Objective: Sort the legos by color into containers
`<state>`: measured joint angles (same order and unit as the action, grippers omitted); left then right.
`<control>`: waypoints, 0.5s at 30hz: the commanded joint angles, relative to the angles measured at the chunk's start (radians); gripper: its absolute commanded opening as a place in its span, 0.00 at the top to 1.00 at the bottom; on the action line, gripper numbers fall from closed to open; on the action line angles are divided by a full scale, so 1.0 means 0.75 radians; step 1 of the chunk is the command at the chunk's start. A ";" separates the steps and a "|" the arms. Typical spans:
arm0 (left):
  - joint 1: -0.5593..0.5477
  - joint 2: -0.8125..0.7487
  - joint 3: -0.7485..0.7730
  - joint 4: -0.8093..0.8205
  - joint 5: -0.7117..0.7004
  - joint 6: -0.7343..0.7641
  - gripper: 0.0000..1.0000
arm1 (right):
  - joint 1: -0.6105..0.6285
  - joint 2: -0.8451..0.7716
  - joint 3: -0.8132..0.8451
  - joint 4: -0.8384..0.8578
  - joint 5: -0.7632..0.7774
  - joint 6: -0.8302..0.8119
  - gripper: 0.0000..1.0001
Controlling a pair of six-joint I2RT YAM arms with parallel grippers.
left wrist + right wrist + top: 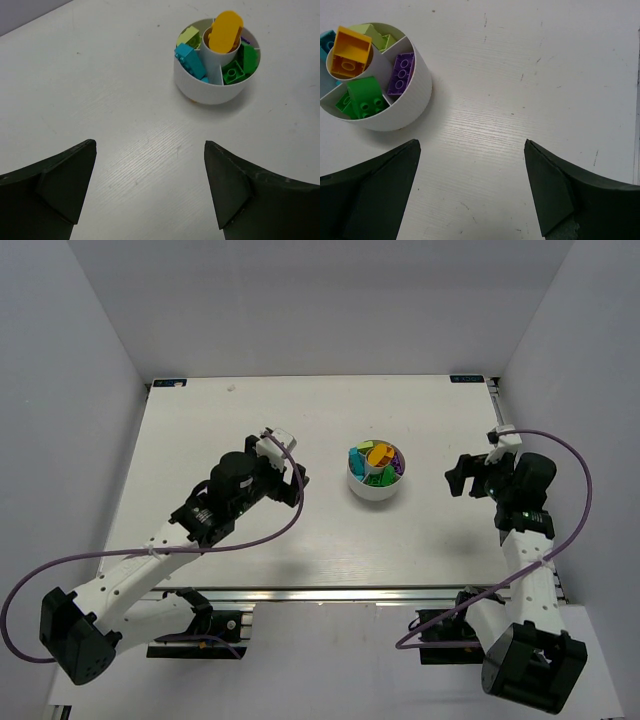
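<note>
White matte table [200,440], faint scuffs, plain walls around. We see round white dish [375,494] mid-table between arms. It holds legos [190,60]: orange in central cup, cyan, lime, green and purple in separate wedges. Both spread wide and empty: left gripper [150,150], right gripper [472,147]. We judge sorting done. Pull arms back high, avoid nudging light dish. Bricks glossy, studded, hard plastic.
</note>
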<state>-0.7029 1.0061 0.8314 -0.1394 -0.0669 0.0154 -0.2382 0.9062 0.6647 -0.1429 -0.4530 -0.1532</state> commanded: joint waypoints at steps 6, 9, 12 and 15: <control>-0.008 -0.022 -0.008 -0.029 -0.078 0.063 0.02 | -0.038 -0.128 -0.062 0.086 -0.007 -0.025 0.11; -0.008 -0.020 -0.014 -0.031 -0.109 0.067 0.02 | -0.050 -0.132 -0.068 0.072 -0.071 -0.058 0.11; -0.008 -0.020 -0.031 -0.017 -0.160 0.078 0.02 | -0.069 -0.141 -0.078 0.066 -0.110 -0.064 0.11; -0.008 -0.018 -0.037 -0.013 -0.170 0.084 0.02 | -0.085 -0.153 -0.082 0.080 -0.136 -0.035 0.11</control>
<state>-0.7044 1.0080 0.8181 -0.1562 -0.1585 0.0635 -0.2874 0.8097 0.6113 -0.1226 -0.5083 -0.1795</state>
